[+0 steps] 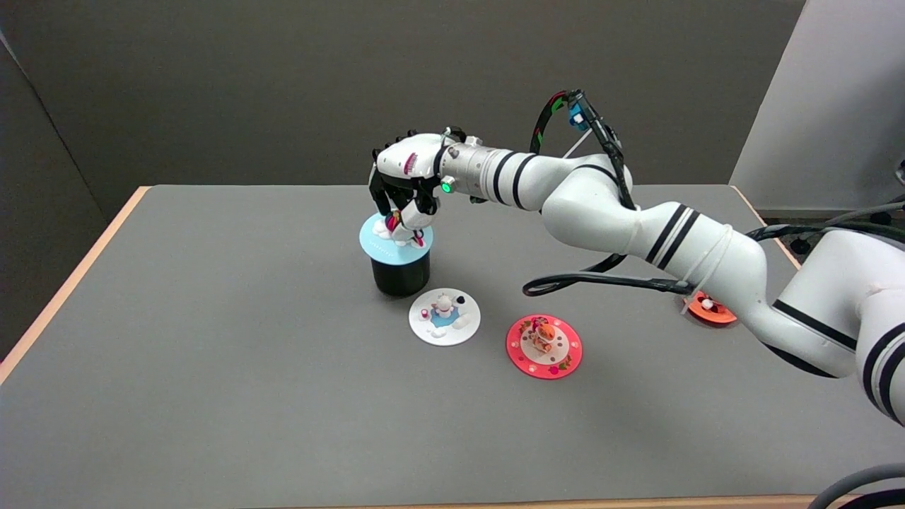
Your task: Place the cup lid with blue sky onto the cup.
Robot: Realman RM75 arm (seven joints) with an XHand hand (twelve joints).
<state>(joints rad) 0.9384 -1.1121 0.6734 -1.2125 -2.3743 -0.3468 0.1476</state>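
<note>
Sky-blue lid (pixel 393 242) sits on the black cup (pixel 401 274), right hand (pixel 405 185) over it.

The fingers (pixel 403 220) curl down onto the lid's small figure, apparently pinching it. Just beside the cup on the grey tabletop (pixel 212 339) lie a white lid (pixel 445 317) and a red lid (pixel 544 346).

The light blue lid (pixel 391 242), dotted with small white cloud shapes and a figure on top, sat on the black cup (pixel 401 274), seemingly a little tilted and overhanging its rim. The cup stood upright near the table's middle.
</note>
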